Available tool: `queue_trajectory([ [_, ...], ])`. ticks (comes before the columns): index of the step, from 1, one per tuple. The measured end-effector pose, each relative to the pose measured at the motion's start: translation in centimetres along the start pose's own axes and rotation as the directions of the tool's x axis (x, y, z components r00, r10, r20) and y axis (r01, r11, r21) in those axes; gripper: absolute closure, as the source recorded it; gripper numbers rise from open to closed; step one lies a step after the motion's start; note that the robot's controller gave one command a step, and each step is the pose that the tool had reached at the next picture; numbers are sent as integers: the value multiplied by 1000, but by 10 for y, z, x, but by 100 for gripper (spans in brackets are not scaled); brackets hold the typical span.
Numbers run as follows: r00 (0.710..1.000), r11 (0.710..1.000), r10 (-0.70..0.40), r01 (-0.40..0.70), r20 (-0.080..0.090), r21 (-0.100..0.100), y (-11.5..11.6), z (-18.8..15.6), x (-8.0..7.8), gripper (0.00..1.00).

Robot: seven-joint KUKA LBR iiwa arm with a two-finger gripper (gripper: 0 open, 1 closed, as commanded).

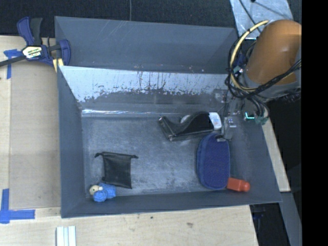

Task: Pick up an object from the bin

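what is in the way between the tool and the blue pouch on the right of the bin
Nothing visible. The tool is right at the upper end of the blue pouch. A black handled object lies just left of it, and an orange piece sits at the pouch's lower end.

one camera, fixed above the grey metal bin [154, 50], facing down and tilted a little from the bin's near side, so the far wall's inner face shows broad. close in: bin spans most of the view. arm [274, 50] at the right edge.
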State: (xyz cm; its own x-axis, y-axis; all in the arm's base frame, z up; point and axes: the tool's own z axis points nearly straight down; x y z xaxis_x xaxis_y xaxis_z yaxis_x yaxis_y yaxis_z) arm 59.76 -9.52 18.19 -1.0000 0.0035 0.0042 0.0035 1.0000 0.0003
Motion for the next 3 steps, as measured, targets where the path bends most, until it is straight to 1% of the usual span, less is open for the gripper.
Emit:
queue_trajectory([
  [1,990,990,138,-138,3,-2,52,51,-5,0],
  [2,987,987,161,-161,-4,0,34,112,-29,0],
  [3,987,987,160,-160,2,0,35,108,-30,100],
])
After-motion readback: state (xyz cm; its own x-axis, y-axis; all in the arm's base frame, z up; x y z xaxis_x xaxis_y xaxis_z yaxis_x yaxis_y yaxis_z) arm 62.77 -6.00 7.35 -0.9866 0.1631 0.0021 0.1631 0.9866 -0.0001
